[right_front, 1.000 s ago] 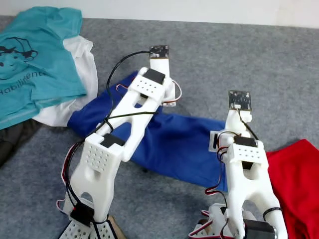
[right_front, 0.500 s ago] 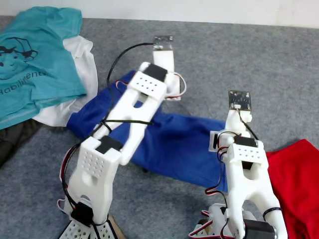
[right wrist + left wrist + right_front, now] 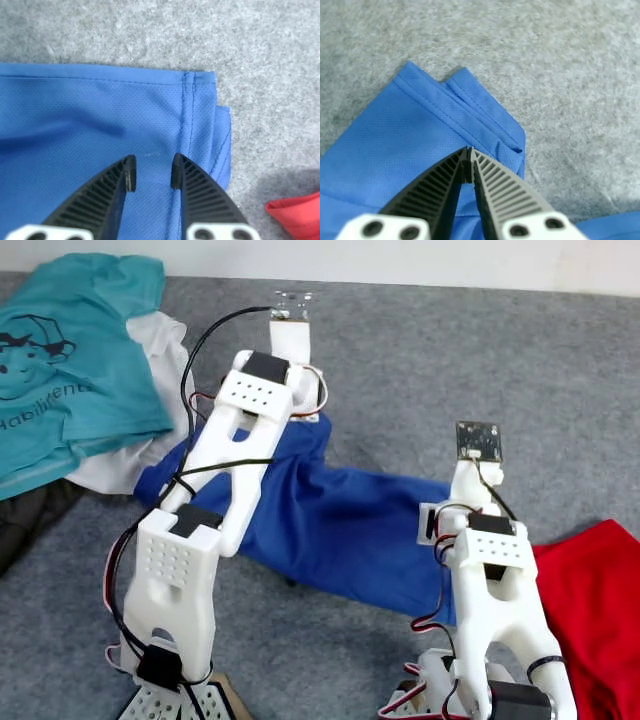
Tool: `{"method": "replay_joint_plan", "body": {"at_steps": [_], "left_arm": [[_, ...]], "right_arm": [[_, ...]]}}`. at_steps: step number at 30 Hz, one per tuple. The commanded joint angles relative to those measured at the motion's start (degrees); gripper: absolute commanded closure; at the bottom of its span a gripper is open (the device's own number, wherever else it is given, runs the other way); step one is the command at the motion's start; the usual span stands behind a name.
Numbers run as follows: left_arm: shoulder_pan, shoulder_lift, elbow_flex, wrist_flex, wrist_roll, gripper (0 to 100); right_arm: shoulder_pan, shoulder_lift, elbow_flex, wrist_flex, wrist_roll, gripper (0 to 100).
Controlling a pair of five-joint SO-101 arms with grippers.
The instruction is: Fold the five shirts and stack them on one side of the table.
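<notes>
A blue shirt [image 3: 340, 530] lies spread across the middle of the grey table. In the left wrist view my left gripper [image 3: 468, 156] is shut, just above the blue shirt [image 3: 395, 130], a little in from a folded corner [image 3: 512, 142]. The left arm [image 3: 255, 415] stretches over the shirt's far edge. My right gripper [image 3: 152, 172] is open just above the blue shirt [image 3: 75, 140], near its hemmed corner [image 3: 205, 80]. The right arm [image 3: 480, 530] stands at the shirt's right end.
A teal shirt [image 3: 70, 360] lies on a white shirt [image 3: 175, 370] at the back left, with a dark garment [image 3: 25, 520] at the left edge. A red shirt [image 3: 590, 590] lies at the right edge. Bare grey table [image 3: 480, 350] spreads behind.
The left arm has swung left and farther back, leaving the blue shirt where it was. The right arm has stayed still.
</notes>
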Motion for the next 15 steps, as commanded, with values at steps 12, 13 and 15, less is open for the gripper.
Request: {"method": "replay_joint_plan", "body": {"at_steps": [12, 13, 15], "left_arm": [[0.7, -2.6, -2.2, -0.9, -1.1, 70], [0.7, -1.5, -2.3, -1.1, -1.1, 70], [0.3, 1.0, -2.3, -3.0, -1.1, 70]], "right_arm": [[-0.5, -1.3, -0.1, -0.7, 0.5, 86.8], [-0.5, -1.3, -0.1, -0.7, 0.5, 86.8], [-0.5, -1.3, -0.1, -0.7, 0.5, 86.8]]}}
